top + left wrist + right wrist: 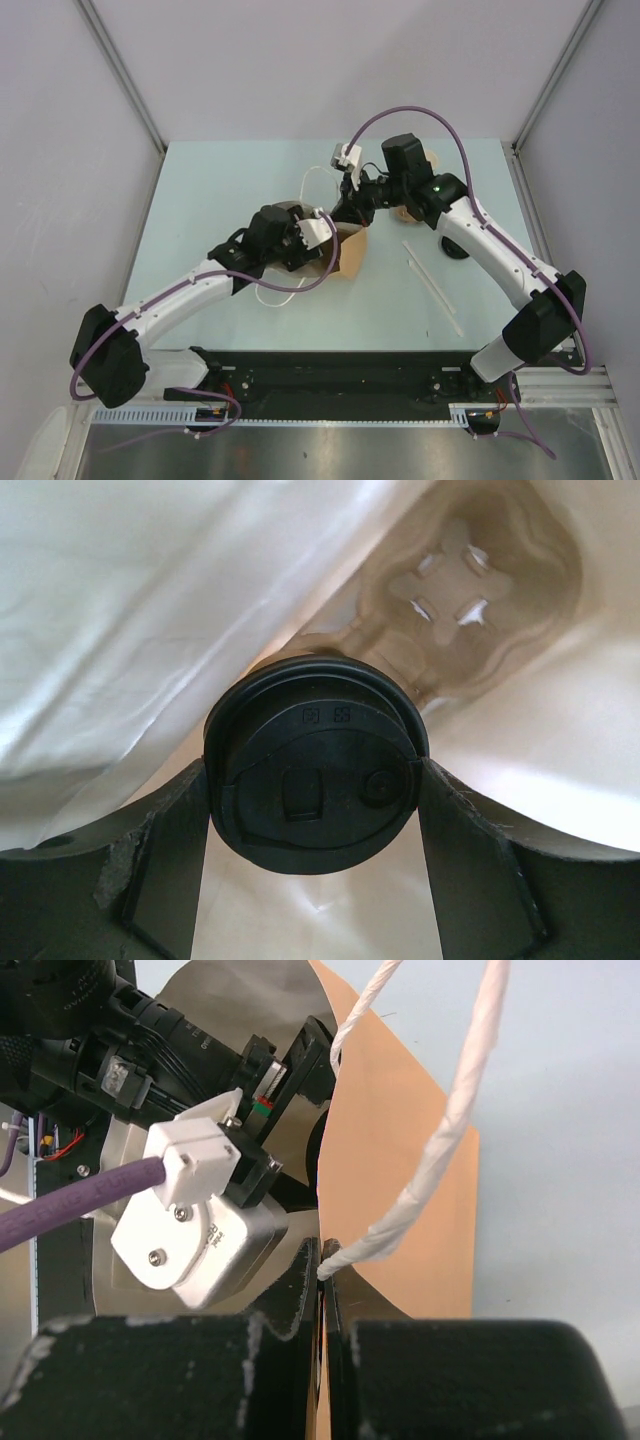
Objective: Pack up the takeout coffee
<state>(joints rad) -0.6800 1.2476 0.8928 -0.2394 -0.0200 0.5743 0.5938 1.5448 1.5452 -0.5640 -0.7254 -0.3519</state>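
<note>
The left gripper (315,815) is spread wide around a takeout coffee cup (318,780), with one finger against each side of its black lid (320,740). The cup body below the lid is hidden. The cup sits at lower centre of the left wrist view, already inside the paper bag (400,1190), whose pale lining fills most of that frame. The cardboard cup carrier (470,590) lies deeper in the bag at the upper right, its nearer socket just beyond the lid.

At lower centre of the right wrist view, the right gripper (322,1295) is pinched tight on the bag's rim beside a white handle (440,1150), apparently holding the mouth open. From above, the bag is at centre frame on the counter (220,190), where both arms meet.

The step in hand looks like seating the cup in the carrier. To do it well:

- Line the cup squarely over a socket before pushing.
- Press along the cup's axis, since an angled push on a lid grip could pop the lid.
- Hold the rim steady so the lining stays off the cup.
- Release only once the cup is seated, then withdraw along the line of entry.

I cannot pick out the second cup.
</note>
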